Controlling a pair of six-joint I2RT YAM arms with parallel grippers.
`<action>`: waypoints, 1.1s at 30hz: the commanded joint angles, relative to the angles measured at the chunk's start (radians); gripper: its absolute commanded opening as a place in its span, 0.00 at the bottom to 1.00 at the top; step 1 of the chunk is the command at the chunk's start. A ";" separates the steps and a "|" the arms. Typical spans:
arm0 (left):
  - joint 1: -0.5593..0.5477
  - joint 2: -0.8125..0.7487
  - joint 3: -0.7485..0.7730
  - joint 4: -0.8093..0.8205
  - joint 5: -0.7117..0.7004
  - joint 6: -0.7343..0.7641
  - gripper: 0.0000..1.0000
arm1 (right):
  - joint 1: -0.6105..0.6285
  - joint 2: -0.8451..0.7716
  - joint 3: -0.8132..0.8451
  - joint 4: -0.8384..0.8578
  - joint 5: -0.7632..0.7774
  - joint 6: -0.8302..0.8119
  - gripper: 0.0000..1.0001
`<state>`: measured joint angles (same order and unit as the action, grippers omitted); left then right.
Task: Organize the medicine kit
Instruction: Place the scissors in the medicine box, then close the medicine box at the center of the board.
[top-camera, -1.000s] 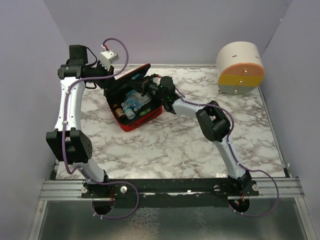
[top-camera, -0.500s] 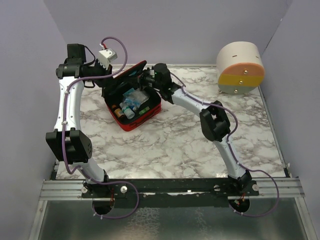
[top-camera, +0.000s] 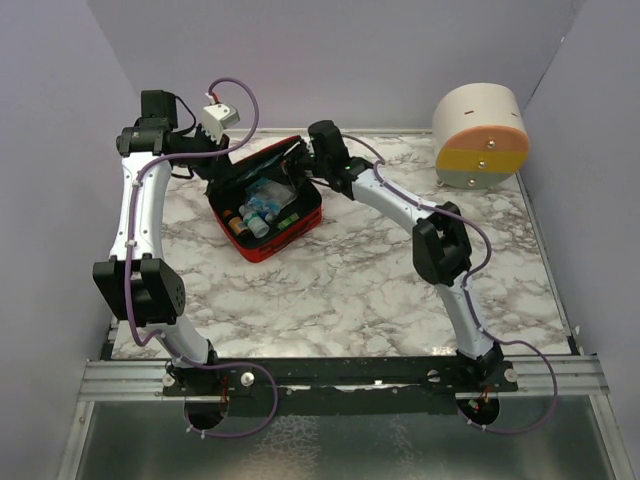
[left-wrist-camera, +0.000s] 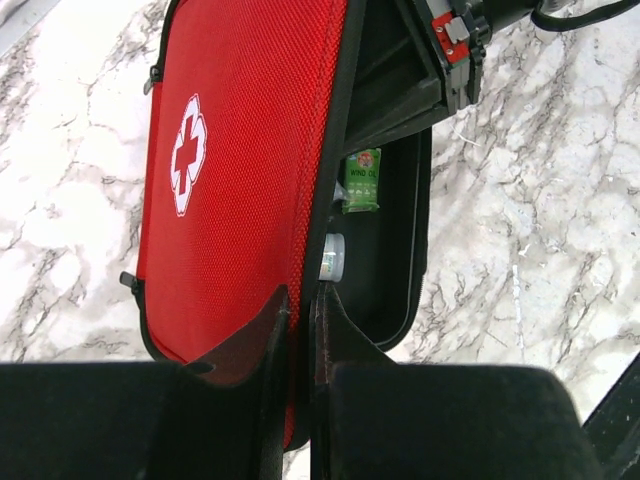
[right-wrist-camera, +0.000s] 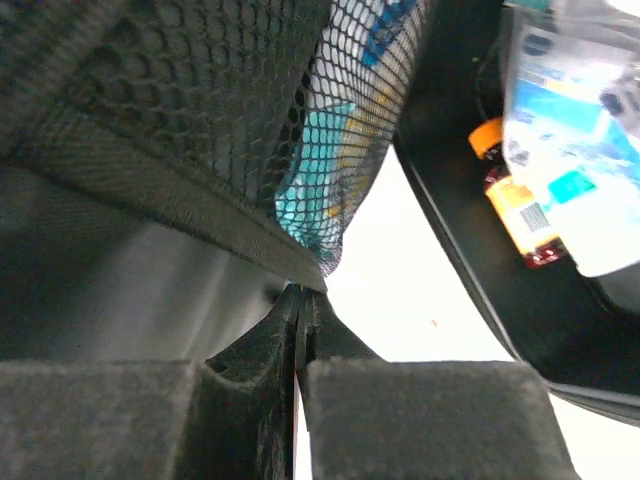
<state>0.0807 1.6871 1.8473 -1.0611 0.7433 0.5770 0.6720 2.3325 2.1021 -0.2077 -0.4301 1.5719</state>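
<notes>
On the tabletop's (top-camera: 360, 290) far-left side, the left gripper (left-wrist-camera: 300, 325) pinches the open medicine kit's (top-camera: 283, 240) lid (left-wrist-camera: 240, 180) upright while the right gripper (right-wrist-camera: 298, 310), fully closed, probes its mesh pocket (right-wrist-camera: 330, 150), apparently tucking supplies before zipping, which would need that arm clear.

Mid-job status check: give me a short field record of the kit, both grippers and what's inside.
kit: medicine kit open on the marble table, lid raised
left gripper: shut on the lid's edge
right gripper: shut, tips at the hem of the mesh pocket inside the lid; pinch unclear
contents: green wind oil packet, amber bottle, other packs
elsewhere: round drawer container, far right, apart from the kit
</notes>
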 joint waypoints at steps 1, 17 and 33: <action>-0.006 0.006 0.003 -0.053 0.033 0.011 0.00 | -0.008 -0.143 -0.081 0.090 0.050 -0.115 0.01; -0.017 -0.025 -0.090 -0.089 0.084 0.091 0.00 | -0.043 -0.502 -0.261 -0.178 0.262 -0.391 0.19; -0.036 -0.200 -0.237 -0.157 0.076 0.141 0.74 | -0.094 -0.517 -0.368 -0.238 0.240 -0.417 0.19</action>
<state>0.0479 1.5440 1.6211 -1.1912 0.7864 0.7383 0.5732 1.8065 1.7557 -0.4160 -0.2062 1.1835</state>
